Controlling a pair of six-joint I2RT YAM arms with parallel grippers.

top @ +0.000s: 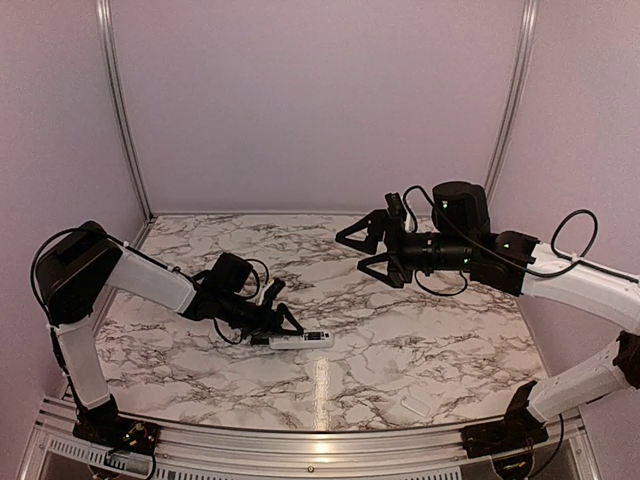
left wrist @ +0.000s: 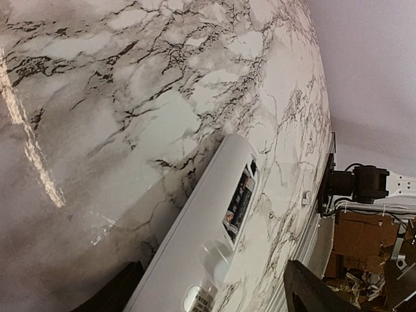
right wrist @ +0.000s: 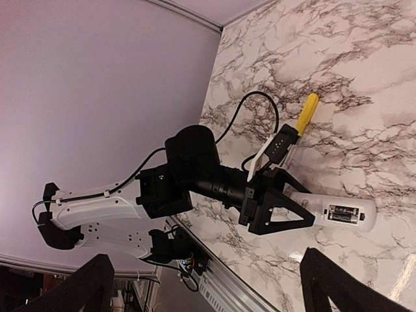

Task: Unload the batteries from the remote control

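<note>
The white remote control (top: 303, 341) lies flat on the marble table, its dark recess facing up. The batteries (left wrist: 239, 203) sit inside that recess and also show in the right wrist view as the batteries (right wrist: 342, 211). My left gripper (top: 283, 327) is low over the remote's left end. Its jaws are open, one finger on each side of the remote control (left wrist: 201, 240), and nothing is gripped. My right gripper (top: 362, 250) hangs open in the air above the middle of the table, well away from the remote control (right wrist: 338, 212).
A yellow-handled screwdriver (right wrist: 307, 112) shows beside my left gripper's wrist camera. A small flat white cover piece (top: 415, 405) rests near the front edge on the right. Purple walls close in the back and both sides.
</note>
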